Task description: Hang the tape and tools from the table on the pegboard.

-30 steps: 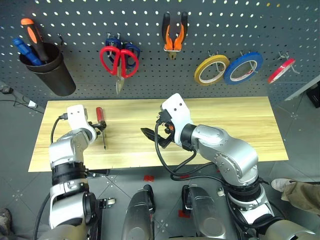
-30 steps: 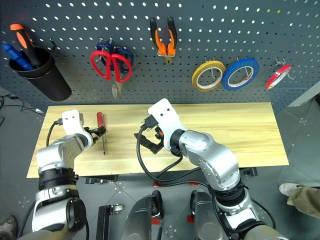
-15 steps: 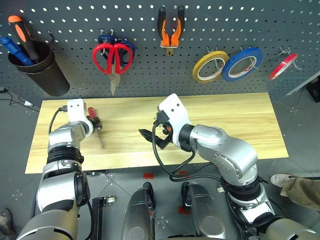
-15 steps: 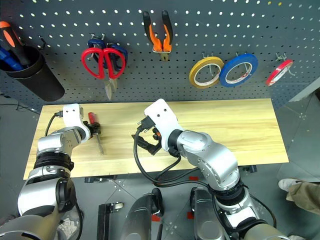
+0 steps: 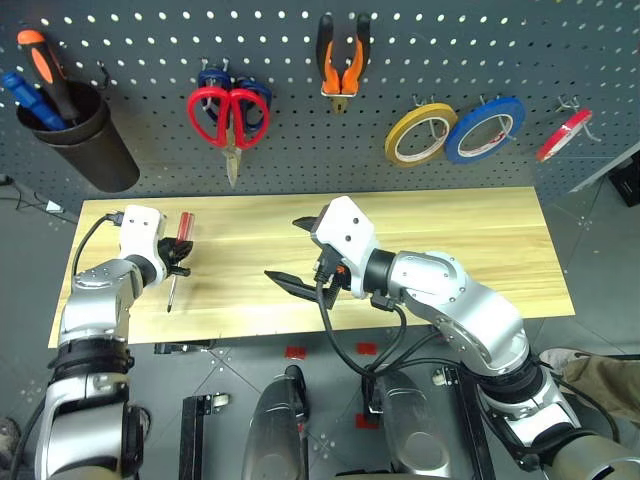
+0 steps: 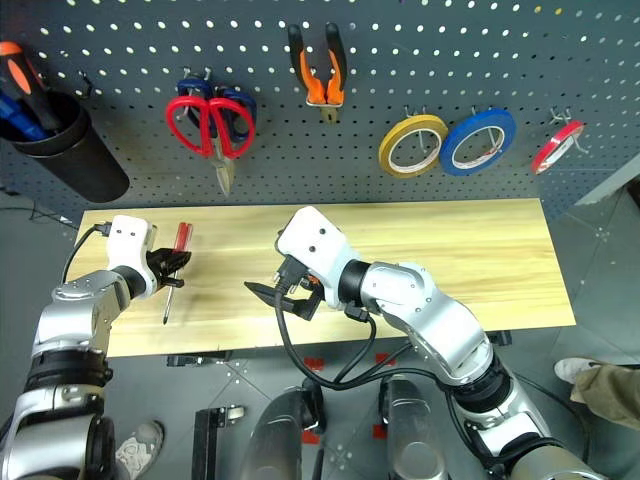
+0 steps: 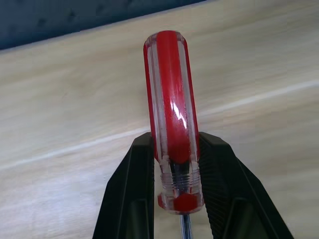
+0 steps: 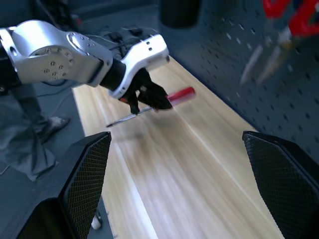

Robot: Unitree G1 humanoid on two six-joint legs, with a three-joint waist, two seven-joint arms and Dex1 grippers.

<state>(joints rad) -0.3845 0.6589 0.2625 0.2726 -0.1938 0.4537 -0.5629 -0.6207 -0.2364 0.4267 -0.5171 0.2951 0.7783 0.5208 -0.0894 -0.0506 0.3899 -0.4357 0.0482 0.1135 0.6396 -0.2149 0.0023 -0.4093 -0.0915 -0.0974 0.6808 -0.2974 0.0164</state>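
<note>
Left gripper [image 7: 174, 199] is pinching the screwdriver [image 7: 172, 117] low on its red handle near the collar, jaws nearly closed; shaft hanging out below, seemingly just clear of the table [image 5: 480, 240] at left of frame. Right gripper [image 5: 297, 252] is idling wide open, empty, mid-frame. Keep grip firm, carrying it toward the pegboard [image 5: 150, 60] above; avoid swinging the shaft.

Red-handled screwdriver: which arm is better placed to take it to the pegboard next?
Left, probably. The left gripper is already shut on the slim red-handled screwdriver by its handle, above the light-wood table. The right gripper hangs open and empty mid-table, farther from it.
</note>
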